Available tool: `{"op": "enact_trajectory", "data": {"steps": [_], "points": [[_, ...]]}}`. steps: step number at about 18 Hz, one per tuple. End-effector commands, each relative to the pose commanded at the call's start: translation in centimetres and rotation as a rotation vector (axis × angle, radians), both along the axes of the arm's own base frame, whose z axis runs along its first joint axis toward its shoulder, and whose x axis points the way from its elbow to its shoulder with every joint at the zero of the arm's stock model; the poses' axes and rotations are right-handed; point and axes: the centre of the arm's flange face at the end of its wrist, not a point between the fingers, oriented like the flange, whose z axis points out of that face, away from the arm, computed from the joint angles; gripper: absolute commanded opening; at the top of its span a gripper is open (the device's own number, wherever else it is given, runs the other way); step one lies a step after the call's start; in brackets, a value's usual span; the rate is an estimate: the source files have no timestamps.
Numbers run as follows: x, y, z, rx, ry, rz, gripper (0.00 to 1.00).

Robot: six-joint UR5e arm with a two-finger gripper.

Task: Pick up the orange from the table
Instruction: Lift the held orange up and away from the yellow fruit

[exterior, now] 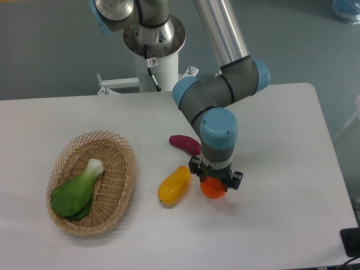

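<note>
Gripper (215,181): pointing straight down, fingers flanking the fruit; contact likely, firm clamp cannot be confirmed
Orange (213,189): directly beneath the gripper, between its fingers, low at the table (281,169); lifted or resting, cannot tell
Key relation: target lies straight below the tool, round with no long axis, so a vertical rise is the move called for
Yellow mango-like fruit (174,184): just left of the gripper, apart from the orange
Purple sweet potato (185,144): behind and left
Wicker basket (121,169) with bok choy (76,194): well to the left
</note>
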Motion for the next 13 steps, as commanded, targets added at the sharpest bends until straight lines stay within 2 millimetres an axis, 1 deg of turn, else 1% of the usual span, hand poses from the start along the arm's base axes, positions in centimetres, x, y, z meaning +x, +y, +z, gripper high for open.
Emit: {"op": "enact_trajectory", "data": {"steps": [3, 5, 9, 12, 13], "points": [[-2.4, -0.2, 2.2, 0.076, 0.001, 0.024, 0.69], [-3.0, 0.1, 2.8, 0.082, 0.012, 0.024, 0.69], [-4.6, -1.1, 3.8, 0.084, 0.023, 0.048, 0.69], [-5.9, -2.4, 4.5, 0.06, 0.0, 0.013, 0.69], [-6.2, -2.5, 5.0, 0.055, -0.007, 0.005, 0.69]]}}
